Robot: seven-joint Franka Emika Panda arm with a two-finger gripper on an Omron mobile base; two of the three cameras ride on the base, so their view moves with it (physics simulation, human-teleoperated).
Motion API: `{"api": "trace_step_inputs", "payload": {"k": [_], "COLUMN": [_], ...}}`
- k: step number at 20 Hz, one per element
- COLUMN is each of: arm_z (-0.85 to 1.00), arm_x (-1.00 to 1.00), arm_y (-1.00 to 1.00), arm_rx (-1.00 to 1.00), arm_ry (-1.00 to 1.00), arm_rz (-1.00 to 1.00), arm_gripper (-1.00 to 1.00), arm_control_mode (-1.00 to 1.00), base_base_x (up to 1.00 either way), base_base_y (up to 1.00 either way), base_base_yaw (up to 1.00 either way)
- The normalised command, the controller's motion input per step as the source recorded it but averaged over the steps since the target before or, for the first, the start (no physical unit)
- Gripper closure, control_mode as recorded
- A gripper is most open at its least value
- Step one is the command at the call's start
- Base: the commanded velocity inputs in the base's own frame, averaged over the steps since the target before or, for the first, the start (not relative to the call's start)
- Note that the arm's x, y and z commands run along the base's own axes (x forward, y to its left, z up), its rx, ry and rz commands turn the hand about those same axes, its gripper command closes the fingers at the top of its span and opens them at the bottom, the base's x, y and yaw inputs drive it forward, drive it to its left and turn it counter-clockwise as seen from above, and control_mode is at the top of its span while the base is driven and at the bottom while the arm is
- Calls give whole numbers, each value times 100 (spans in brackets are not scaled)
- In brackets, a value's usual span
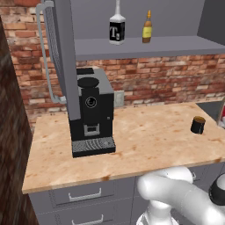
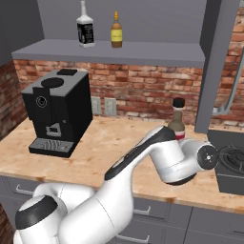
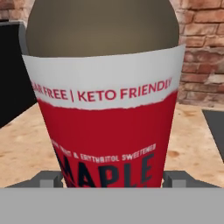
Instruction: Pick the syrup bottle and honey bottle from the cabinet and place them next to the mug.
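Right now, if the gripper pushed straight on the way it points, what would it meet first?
The syrup bottle: it stands directly ahead, between the gripper's fingers, apparently already in its grasp. Beyond it, probably the brick wall; depth there is unclear.

Base views flank the counter (image 1: 145, 132); hand view seemingly hugs the syrup bottle (image 3: 105, 109).

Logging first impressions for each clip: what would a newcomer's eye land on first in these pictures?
The hand view's close-up of the syrup bottle, red label reading "KETO FRIENDLY" and "MAPLE", set between the gripper fingers. In the right base view the white arm sweeps over the counter, the bottle's dark cap poking up behind it. Next, the black coffee machine on the counter and, up on the cabinet shelf, the honey bottle beside a black "T" bottle.
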Motion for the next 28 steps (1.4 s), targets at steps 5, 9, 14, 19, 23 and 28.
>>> {"api": "trace_step_inputs", "payload": {"k": [5, 9, 14, 19, 23, 28], "arm_z": [-28, -51, -56, -62, -56, -13], "arm_x": [7, 2, 1, 0, 0, 10], "arm_y": [-19, -8, -4, 0, -3, -2], "arm_rx": [0, 0, -1, -2, -2, -1], "arm_ry": [1, 2, 2, 0, 0, 0], "arm_rz": [3, 0, 0, 0, 0, 0], "arm_gripper": [100, 100, 100, 100, 100, 100], "arm_control_mode": [-100, -100, -100, -100, -100, -100], "base_base_x": [0, 0, 0, 0, 0, 0], "base_base_y": [0, 0, 0, 0, 0, 0], "base_base_yaw": [0, 0, 0, 0, 0, 0]}}
